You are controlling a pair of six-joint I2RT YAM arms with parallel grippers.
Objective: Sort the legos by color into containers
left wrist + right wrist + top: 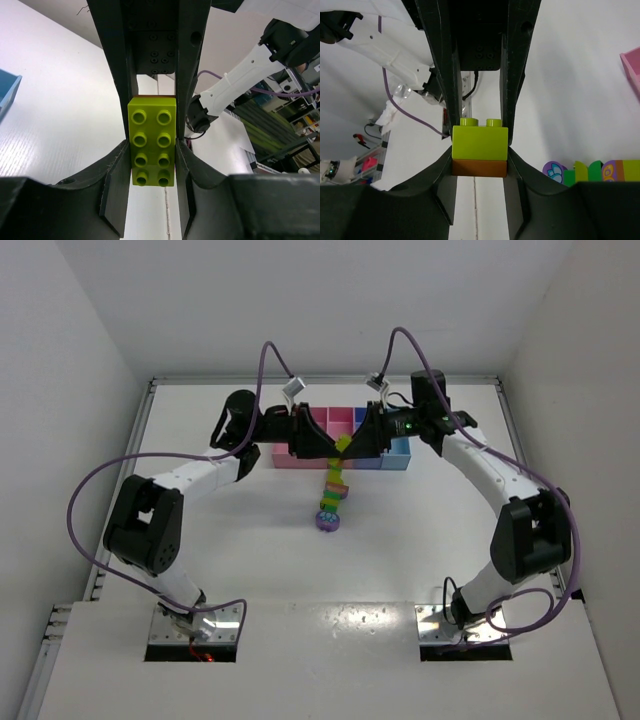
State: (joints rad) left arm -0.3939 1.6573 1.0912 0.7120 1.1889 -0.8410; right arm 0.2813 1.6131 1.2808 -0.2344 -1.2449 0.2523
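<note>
Left fingers [116, 190] clamped on green brick [152, 140]. Right fingers [444, 192] clamped on orange brick [479, 168] joined beneath. Tray [300, 462] below; brick strip [332, 485] nearer on table [400, 540].

**Overhead view.** Bright, even, diffuse light falls from above. The matte white table [230, 540] is close to overexposed. Shadows under the arms at 9 and 3 o'clock are faint and soft-edged, and the small pieces at centre are poorly resolved.

**Wrist views.** The lime-green studded plastic brick [152, 141] at centre is sharp and evenly lit, with shaded stud hollows. The black gripper fingers [114, 75], running from 12 to 6 o'clock, are underexposed and show little surface detail. The table behind them is very bright.
</note>
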